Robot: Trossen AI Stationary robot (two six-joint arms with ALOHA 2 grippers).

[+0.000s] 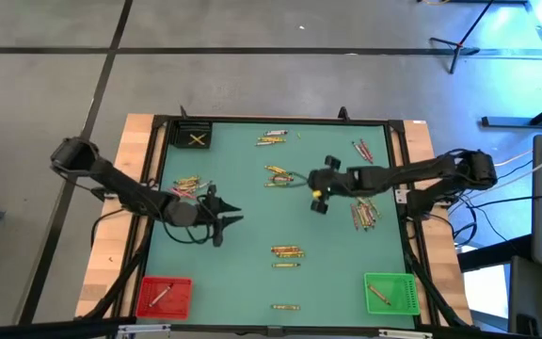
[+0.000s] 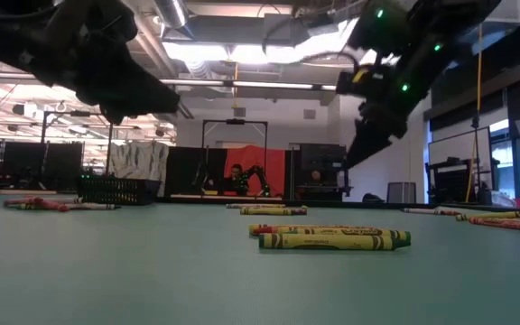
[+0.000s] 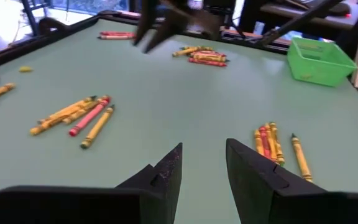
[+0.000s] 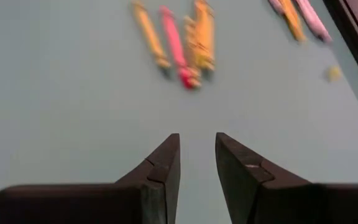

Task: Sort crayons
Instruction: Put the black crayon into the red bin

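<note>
Crayons lie in small clusters all over the green mat [image 1: 252, 226]: one by the left gripper [image 1: 188, 183], one at far centre [image 1: 271, 140], one at mid table [image 1: 278, 174], one on the right [image 1: 365, 214], one near centre [image 1: 287, 251] and a lone one at the near edge [image 1: 284, 306].

Left gripper [image 1: 229, 221] hovers mid-left over the mat, holding nothing; in the left wrist view its fingers [image 3: 166, 177] stand slightly apart over bare mat. Right gripper [image 1: 316, 200] hangs near table centre, also holding nothing; its fingers [image 4: 163, 165] show a narrow gap with nothing between.

Key relation: in the right wrist view a cluster of yellow, red and orange crayons [image 4: 182, 43] lies straight ahead of the right fingers, long axes roughly along the gripper's pointing direction, sticks touching each other except the left yellow one. Judgement: the right arm is nearer the mid-table cluster, but a pick there is not certain; the fingers would close across a crayon's length, and tight packing risks grabbing two.

Red bin [image 1: 164, 296] at near left and green bin [image 1: 390, 292] at near right each seem to hold one stick; black bin [image 1: 194, 137] at far left has a yellow X mark.

Hard to tell: exact colours in each cluster, the right wrist view is motion-smeared, and the low view shows only the closest crayons [image 2: 334, 238] clearly.
</note>
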